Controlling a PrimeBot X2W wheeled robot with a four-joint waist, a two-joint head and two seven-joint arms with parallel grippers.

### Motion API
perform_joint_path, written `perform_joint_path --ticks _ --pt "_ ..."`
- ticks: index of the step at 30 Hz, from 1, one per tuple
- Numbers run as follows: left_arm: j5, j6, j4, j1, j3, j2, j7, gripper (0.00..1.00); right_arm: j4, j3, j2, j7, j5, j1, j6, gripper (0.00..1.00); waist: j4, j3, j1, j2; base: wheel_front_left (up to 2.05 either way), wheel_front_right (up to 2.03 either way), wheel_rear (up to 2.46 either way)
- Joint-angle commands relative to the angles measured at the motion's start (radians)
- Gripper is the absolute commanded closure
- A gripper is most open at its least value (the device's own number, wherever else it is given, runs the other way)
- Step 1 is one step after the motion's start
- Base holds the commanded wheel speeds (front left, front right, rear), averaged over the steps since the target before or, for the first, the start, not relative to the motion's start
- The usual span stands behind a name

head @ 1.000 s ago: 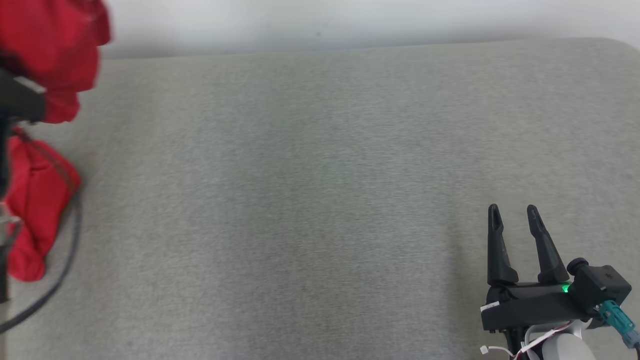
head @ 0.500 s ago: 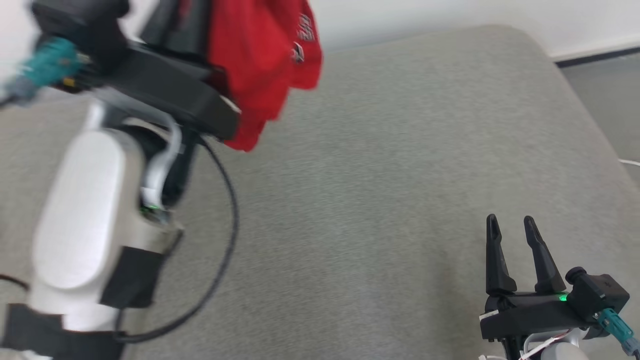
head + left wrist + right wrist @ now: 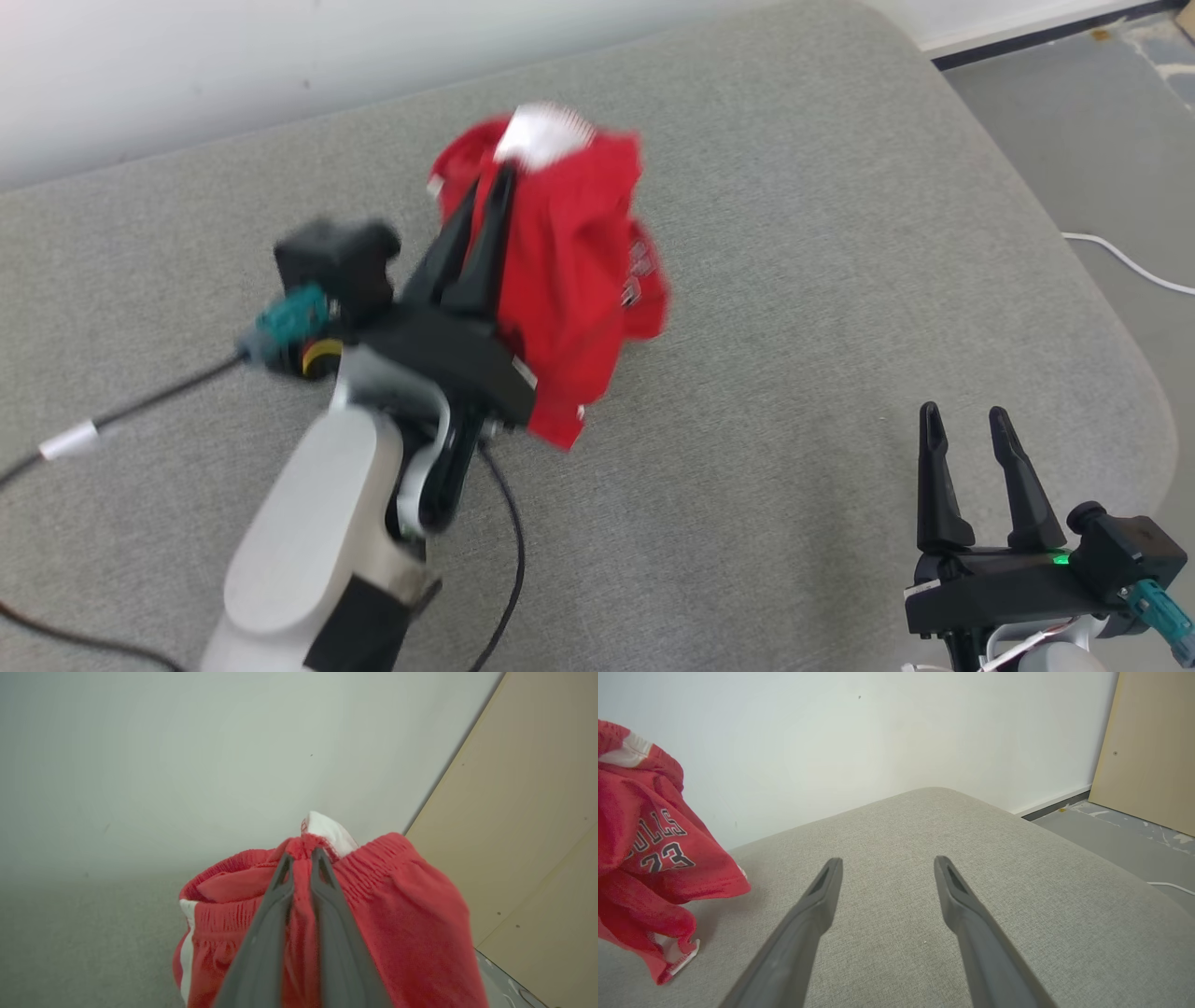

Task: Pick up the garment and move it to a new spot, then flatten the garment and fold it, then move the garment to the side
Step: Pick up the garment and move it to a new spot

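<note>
1. Has brought the garment (image 3: 569, 280) from the far left edge of the head view to mid-picture within a second. Must allow for the camera's own swing too, which has pulled the rounded right end of the grey cushion (image 3: 840, 187) into sight.
2. Grips it with the left tool (image 3: 492, 177), pinched narrow on the red elastic waistband, with cloth caught between the fingers in the left wrist view.
3. Hangs bunched and motion-blurred over the rear middle of the cushion. Cannot tell whether the lowest hem touches the fabric.
4. Leaves the right tool (image 3: 962, 411) at lower right, spread wide, holding nothing and well apart from the garment.
5. Looks like the move to a new spot nearing its end, with flattening and folding not yet begun.
6. Probably calls next for lowering and letting go, then for both tools to spread the cloth. Risks landing in a crumpled heap.
</note>
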Motion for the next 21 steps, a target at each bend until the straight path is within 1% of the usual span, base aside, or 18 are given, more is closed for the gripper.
perform_joint_path --ticks 1,4,12,13,14,15,21 --pt "-0.008 0.007 0.023 0.042 0.008 -0.001 -0.022 1.0 0.001 -0.004 0.0 -0.001 -0.009 -0.006 0.003 0.0 0.016 0.013 -0.0001 0.0 0.0 0.0 0.0" --pt "-0.036 0.012 0.075 0.11 0.028 0.007 -0.052 1.0 0.004 -0.001 0.0 -0.001 -0.018 -0.015 0.003 0.0 0.037 0.018 -0.0001 0.0 0.0 0.0 0.0" --pt "-0.036 0.032 0.167 0.221 0.07 0.064 -0.13 1.0 0.015 -0.002 0.0 -0.001 -0.044 -0.018 0.003 0.0 0.11 0.006 -0.0001 0.0 0.0 0.0 0.0" --pt "-0.024 0.029 0.172 0.227 0.065 0.073 -0.131 0.57 0.016 -0.001 0.0 -0.001 -0.046 -0.016 0.003 0.0 0.12 0.003 -0.0001 0.0 0.0 0.0 0.0" --pt "-0.017 0.026 0.173 0.231 0.06 0.079 -0.14 0.07 0.017 0.0 0.0 -0.001 -0.047 -0.015 0.003 0.0 0.129 -0.001 -0.0001 0.0 0.0 0.0 0.0" --pt "-0.018 0.03 0.174 0.233 0.061 0.081 -0.149 0.0 0.017 -0.001 0.0 -0.001 -0.049 -0.013 0.003 0.0 0.139 -0.005 -0.0001 0.0 0.0 0.0 0.0" --pt "-0.003 0.029 0.148 0.249 0.076 0.092 -0.217 0.0 0.022 -0.004 0.0 -0.001 -0.068 0.002 0.003 0.0 0.193 -0.051 -0.0001 0.0 0.0 0.0 0.0"
